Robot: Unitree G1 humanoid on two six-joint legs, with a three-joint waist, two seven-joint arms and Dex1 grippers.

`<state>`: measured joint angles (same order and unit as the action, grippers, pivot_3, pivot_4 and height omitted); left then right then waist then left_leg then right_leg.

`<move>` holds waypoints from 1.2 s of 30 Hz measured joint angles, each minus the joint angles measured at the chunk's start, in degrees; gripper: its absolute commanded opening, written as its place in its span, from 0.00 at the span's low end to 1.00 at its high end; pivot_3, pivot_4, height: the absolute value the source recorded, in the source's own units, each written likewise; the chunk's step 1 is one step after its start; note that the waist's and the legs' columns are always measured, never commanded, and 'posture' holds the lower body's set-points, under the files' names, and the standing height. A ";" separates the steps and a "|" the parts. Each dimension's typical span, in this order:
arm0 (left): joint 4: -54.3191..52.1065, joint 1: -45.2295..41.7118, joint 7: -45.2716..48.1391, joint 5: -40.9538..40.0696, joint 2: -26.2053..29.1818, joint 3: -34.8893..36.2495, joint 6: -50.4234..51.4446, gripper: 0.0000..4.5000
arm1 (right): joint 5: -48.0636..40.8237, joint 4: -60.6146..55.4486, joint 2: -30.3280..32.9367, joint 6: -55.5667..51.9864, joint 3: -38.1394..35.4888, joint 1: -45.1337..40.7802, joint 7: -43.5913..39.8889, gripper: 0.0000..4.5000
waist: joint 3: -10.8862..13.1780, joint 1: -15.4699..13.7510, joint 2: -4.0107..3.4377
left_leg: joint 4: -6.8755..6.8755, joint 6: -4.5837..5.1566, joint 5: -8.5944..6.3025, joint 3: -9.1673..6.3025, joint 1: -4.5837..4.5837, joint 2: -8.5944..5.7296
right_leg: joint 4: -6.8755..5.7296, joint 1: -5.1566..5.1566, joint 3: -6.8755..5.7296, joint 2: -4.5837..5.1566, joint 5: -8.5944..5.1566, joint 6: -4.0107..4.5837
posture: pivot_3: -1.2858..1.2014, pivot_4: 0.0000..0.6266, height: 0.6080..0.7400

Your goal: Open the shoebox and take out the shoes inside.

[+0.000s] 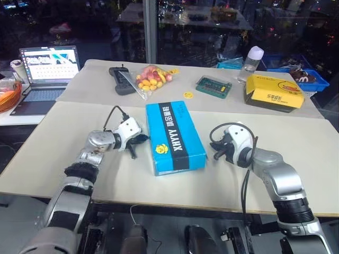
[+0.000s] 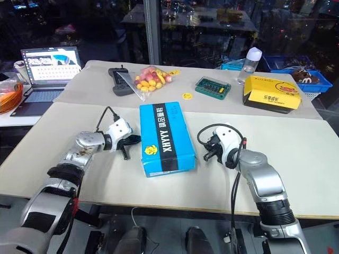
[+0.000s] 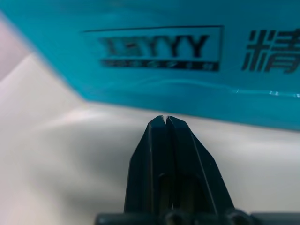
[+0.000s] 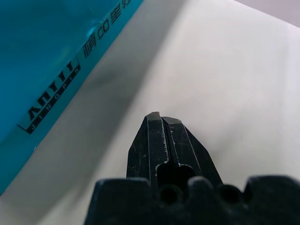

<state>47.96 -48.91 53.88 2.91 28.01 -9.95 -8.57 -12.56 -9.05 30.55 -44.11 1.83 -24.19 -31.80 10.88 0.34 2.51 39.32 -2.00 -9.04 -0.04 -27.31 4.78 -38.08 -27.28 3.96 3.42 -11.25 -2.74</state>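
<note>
The shoebox (image 1: 174,137) lies closed, lid down, at the centre of the near table (image 1: 63,169), long axis running from 6 toward 12 o'clock, its black band with white lettering along the top and the small yellow logo near the front left corner. The shoes cannot be seen, the lid being shut.

At about 9 o'clock from the box, the left gripper (image 1: 139,142) points in at the box's long left side, just beside it; from the head views it is hard to say whether the tips touch the cardboard, though the left wrist view shows a sliver of table between fingertips (image 3: 159,123) and the blue wall. Its two black fingers are pressed together with nothing between them.

At about 3 o'clock, the right gripper (image 1: 217,154) sits near the box's right side, clearly apart from it, fingers likewise closed tight on nothing.

Farther back, on the second table surface: a black handheld controller (image 1: 119,79) at 11 o'clock, a clear bag of yellow and red fruit (image 1: 151,78) beside it, a small yellow round sticker (image 1: 187,95) at 12, a green box (image 1: 213,85) at 1, and a yellow box with dark base (image 1: 274,91) at 2, with a clear bottle (image 1: 251,63) behind. A laptop (image 1: 46,69) stands open at far 10 o'clock.
</note>
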 measured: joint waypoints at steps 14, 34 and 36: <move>2.79 -4.52 0.67 1.73 -2.37 -0.23 -4.07 0.02 | -4.49 -12.01 4.91 -3.89 0.29 6.64 -5.10 0.00 | 0.00 -0.54 0.00 | 0.08 -0.01 -0.01 0.00 0.00 0.00 | 0.00 0.03 0.00 0.01 0.00 0.00 | 0.52 0.24 0.43; -48.65 44.48 6.29 -28.06 14.22 25.64 30.80 0.02 | -4.61 8.88 -1.61 6.23 2.73 -7.91 -12.10 0.00 | 0.04 1.69 -0.07 | 0.04 -0.02 -0.01 0.01 0.10 0.08 | -0.02 0.02 -0.03 0.03 0.00 0.09 | 0.52 0.24 0.43; -51.20 47.60 5.50 -30.45 14.03 28.21 32.62 0.02 | -4.77 10.15 -3.03 6.24 2.58 -8.74 -12.31 0.00 | 0.05 1.63 -0.05 | 0.04 -0.13 -0.08 0.01 0.09 0.09 | -0.01 0.01 -0.03 0.03 0.00 0.09 | 0.52 0.24 0.43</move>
<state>-3.23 -1.30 59.37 -27.53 42.04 18.26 24.05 -17.33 1.10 27.53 -37.87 4.41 -32.93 -44.11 10.93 1.97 2.46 39.36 -2.13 -9.12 -0.03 -27.23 4.87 -38.09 -27.26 3.93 3.45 -11.25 -2.65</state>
